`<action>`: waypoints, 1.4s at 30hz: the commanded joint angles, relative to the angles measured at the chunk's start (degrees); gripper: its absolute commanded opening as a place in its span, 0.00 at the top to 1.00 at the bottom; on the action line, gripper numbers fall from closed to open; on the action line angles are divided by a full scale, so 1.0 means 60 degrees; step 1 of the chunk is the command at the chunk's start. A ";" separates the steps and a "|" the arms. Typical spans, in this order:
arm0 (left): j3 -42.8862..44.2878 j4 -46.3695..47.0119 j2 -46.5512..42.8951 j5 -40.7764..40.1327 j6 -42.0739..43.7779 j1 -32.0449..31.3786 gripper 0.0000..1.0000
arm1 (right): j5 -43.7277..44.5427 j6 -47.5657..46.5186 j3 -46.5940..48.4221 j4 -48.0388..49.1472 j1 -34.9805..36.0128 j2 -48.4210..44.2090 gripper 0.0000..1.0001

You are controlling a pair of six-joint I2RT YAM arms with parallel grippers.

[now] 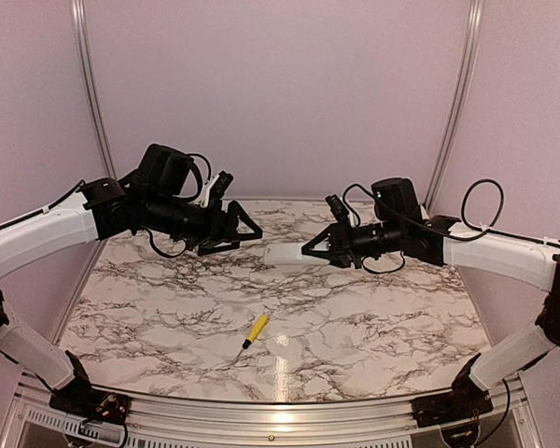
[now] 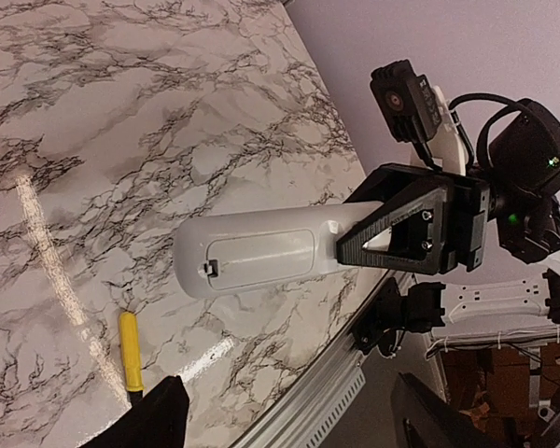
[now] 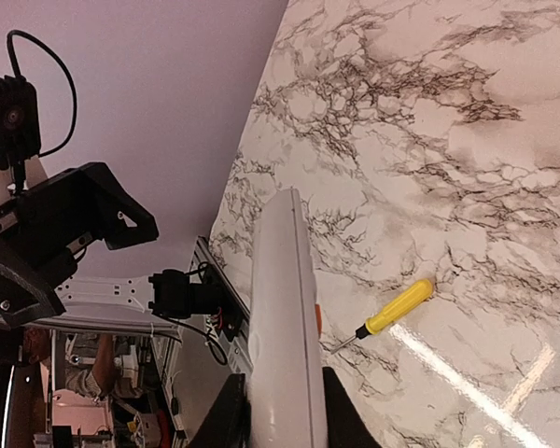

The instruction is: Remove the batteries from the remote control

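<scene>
One slim, smooth white plastic remote control (image 2: 252, 252)

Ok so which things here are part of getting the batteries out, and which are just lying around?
Part of the job: remote control, held in the right hand; its back cover, closed.
Lying about: yellow screwdriver, on the marble table.

remote (image 3: 282, 317): near end was cut off at right wrist view's bottom edge | cover (image 2: 261, 255): was on, compartment contents hidden | screwdriver (image 2: 130, 350): tip was hidden behind left gripper (image 2: 289, 401) finger
</scene>
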 commanded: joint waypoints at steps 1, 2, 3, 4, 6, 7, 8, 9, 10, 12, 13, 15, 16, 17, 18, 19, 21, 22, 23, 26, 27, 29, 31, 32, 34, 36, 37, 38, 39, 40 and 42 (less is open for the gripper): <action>0.0052 0.1109 0.0387 0.1152 0.0092 0.0009 0.24 | -0.0271 -0.0054 0.0473 -0.0267 -0.0050 -0.0340 1.00; 0.0071 0.1233 0.0459 0.1293 0.0072 0.0009 0.26 | -0.0350 -0.0021 0.0482 -0.0280 -0.0033 -0.0357 1.00; 0.0107 0.1288 0.0551 0.1408 0.0065 0.0016 0.27 | -0.0435 0.0018 0.0493 -0.0278 -0.0025 -0.0374 1.00; 0.0144 0.1296 0.0654 0.1479 0.0076 0.0010 0.28 | -0.0492 0.0051 0.0518 -0.0285 -0.0024 -0.0395 1.00; 0.0184 0.1299 0.0833 0.1556 0.0096 0.0009 0.31 | -0.0549 0.0075 0.0598 -0.0342 -0.0009 -0.0416 1.00; 0.0200 0.1310 0.0896 0.1569 0.0091 0.0009 0.32 | -0.0539 0.0070 0.0641 -0.0379 0.0004 -0.0442 1.00; 0.0214 0.1354 0.0984 0.1596 0.0078 0.0009 0.33 | -0.0538 0.0095 0.0706 -0.0404 0.0005 -0.0454 1.00; 0.0249 0.1387 0.1027 0.1594 0.0071 0.0009 0.33 | -0.0537 0.0111 0.0742 -0.0433 0.0018 -0.0456 1.00; 0.0283 0.1389 0.1100 0.1575 0.0057 0.0009 0.33 | -0.0537 0.0126 0.0780 -0.0443 0.0031 -0.0438 1.00; 0.0355 0.1408 0.1236 0.1580 0.0061 0.0009 0.33 | -0.0525 0.0143 0.0854 -0.0429 0.0080 -0.0405 1.00; 0.0386 0.1412 0.1307 0.1579 0.0056 0.0009 0.34 | -0.0523 0.0145 0.0883 -0.0429 0.0112 -0.0375 1.00; 0.0448 0.1485 0.1416 0.1613 0.0030 0.0009 0.36 | -0.0523 0.0135 0.0937 -0.0425 0.0192 -0.0310 1.00; 0.0507 0.1495 0.1463 0.1580 0.0026 0.0009 0.37 | -0.0523 0.0138 0.0963 -0.0425 0.0217 -0.0280 1.00; 0.0550 0.1456 0.1475 0.1491 0.0029 0.0009 0.37 | -0.0512 0.0133 0.0992 -0.0408 0.0268 -0.0260 1.00; 0.0579 0.1449 0.1465 0.1394 0.0039 0.0009 0.37 | -0.0510 0.0135 0.1018 -0.0401 0.0313 -0.0227 1.00; 0.0599 0.1448 0.1458 0.1316 0.0048 0.0009 0.38 | -0.0501 0.0129 0.1047 -0.0392 0.0344 -0.0211 1.00; 0.0596 0.1414 0.1435 0.1234 0.0047 0.0009 0.38 | -0.0481 0.0135 0.1091 -0.0386 0.0398 -0.0175 1.00; 0.0592 0.1387 0.1446 0.1203 0.0045 0.0009 0.38 | -0.0479 0.0124 0.1129 -0.0403 0.0413 -0.0152 1.00; 0.0589 0.1345 0.1447 0.1153 0.0067 0.0009 0.39 | -0.0479 0.0086 0.1161 -0.0451 0.0422 -0.0123 1.00; 0.0534 0.1260 0.1398 0.1024 0.0082 0.0009 0.40 | -0.0464 0.0011 0.1229 -0.0511 0.0430 -0.0113 1.00; 0.0525 0.1230 0.1379 0.0964 0.0084 0.0009 0.40 | -0.0464 -0.0011 0.1240 -0.0538 0.0426 -0.0113 1.00; 0.0524 0.1157 0.1373 0.0900 0.0080 0.0009 0.40 | -0.0462 -0.0038 0.1274 -0.0585 0.0423 -0.0124 1.00; 0.0530 0.1100 0.1366 0.0796 0.0084 0.0009 0.41 | -0.0464 -0.0080 0.1312 -0.0610 0.0430 -0.0115 1.00; 0.0518 0.1101 0.1360 0.0760 0.0071 0.0009 0.42 | -0.0471 -0.0103 0.1312 -0.0612 0.0430 -0.0106 1.00; 0.0529 0.1125 0.1395 0.0733 0.0034 0.0010 0.42 | -0.0491 -0.0106 0.1313 -0.0632 0.0429 -0.0102 1.00; 0.0530 0.1170 0.1417 0.0751 -0.0029 0.0009 0.42 | -0.0520 -0.0122 0.1307 -0.0630 0.0428 -0.0118 1.00; 0.0523 0.1201 0.1438 0.0745 -0.0049 0.0009 0.43 | -0.0522 -0.0123 0.1306 -0.0632 0.0426 -0.0117 1.00; 0.0517 0.1199 0.1433 0.0750 -0.0077 0.0009 0.43 | -0.0523 -0.0119 0.1306 -0.0626 0.0430 -0.0132 1.00; 0.0518 0.1201 0.1432 0.0752 -0.0077 0.0002 0.43 | -0.0523 -0.0115 0.1293 -0.0620 0.0430 -0.0145 1.00; 0.0503 0.1210 0.1432 0.0751 -0.0088 -0.0005 0.43 | -0.0512 -0.0114 0.1281 -0.0608 0.0423 -0.0159 1.00; 0.0477 0.1216 0.1407 0.0765 -0.0118 -0.0006 0.43 | -0.0497 -0.0108 0.1252 -0.0574 0.0430 -0.0159 1.00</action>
